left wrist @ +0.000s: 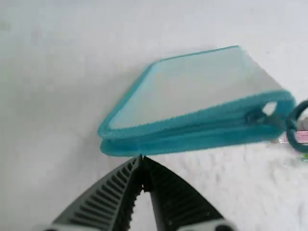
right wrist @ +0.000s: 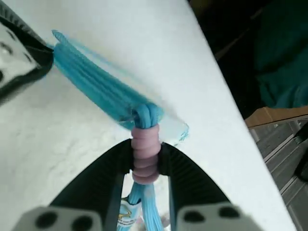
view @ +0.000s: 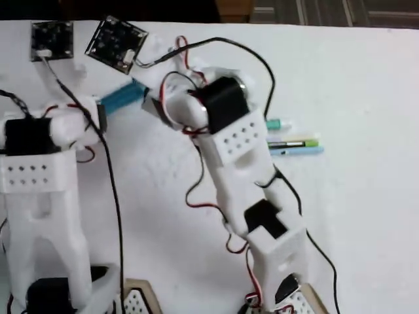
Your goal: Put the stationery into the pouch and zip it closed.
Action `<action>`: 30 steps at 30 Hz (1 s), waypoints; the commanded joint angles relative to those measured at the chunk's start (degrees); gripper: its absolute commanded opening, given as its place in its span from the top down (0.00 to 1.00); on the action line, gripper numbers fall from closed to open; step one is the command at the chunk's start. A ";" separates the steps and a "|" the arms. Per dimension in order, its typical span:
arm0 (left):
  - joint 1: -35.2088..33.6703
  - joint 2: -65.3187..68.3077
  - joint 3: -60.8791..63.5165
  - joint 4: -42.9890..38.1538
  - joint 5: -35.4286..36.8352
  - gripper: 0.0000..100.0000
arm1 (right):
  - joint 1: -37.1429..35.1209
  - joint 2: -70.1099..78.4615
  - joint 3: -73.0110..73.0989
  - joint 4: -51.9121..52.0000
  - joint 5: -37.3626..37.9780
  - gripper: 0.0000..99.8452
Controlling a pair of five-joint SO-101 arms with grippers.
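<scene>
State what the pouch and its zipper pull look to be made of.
pouch: clear, glossy plastic panel, likely vinyl, since the table shows through; teal edging looks like woven fabric, with ribbed texture. zipper pull: pink ribbed piece, matte, perhaps rubber or wrapped thread, on a blue cord.

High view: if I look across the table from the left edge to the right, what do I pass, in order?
left arm → teal pouch → right arm → pens
</scene>
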 commanded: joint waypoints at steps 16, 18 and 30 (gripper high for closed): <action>0.31 -14.29 -35.87 10.02 -0.35 0.92 | -8.66 -20.09 -0.44 -13.05 -8.44 0.98; 0.31 -15.52 -32.53 10.02 -0.18 0.86 | -9.01 -17.80 -0.35 -9.54 -8.44 0.98; -3.30 -17.45 -22.42 7.56 -0.18 0.79 | -9.71 3.82 -0.88 1.54 -7.38 0.98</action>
